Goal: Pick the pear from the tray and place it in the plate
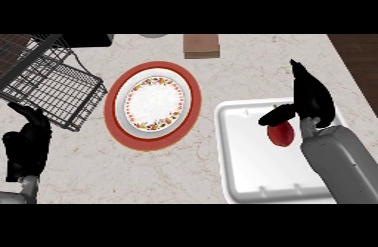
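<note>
Hovering over tray (pixel 244 156): right hand (pixel 310 98), fingers open, thumb above pear (pixel 282 132).
Plate (pixel 153 103) left; rack (pixel 52 81) beyond; left hand (pixel 28 146) resting, open.

Kitchen: marble counter (pixel 221 66), plate (pixel 153 104) (floral rim), wire rack (pixel 52 86)

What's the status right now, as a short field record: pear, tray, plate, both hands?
pear: red, lying in the tray, not lifted
tray: white, right of the plate
plate: red-rimmed with a floral band, holds nothing
right hand: over the tray, thumb beside the pear, fingers open
left hand: resting open at the left edge
other: wire basket
</note>
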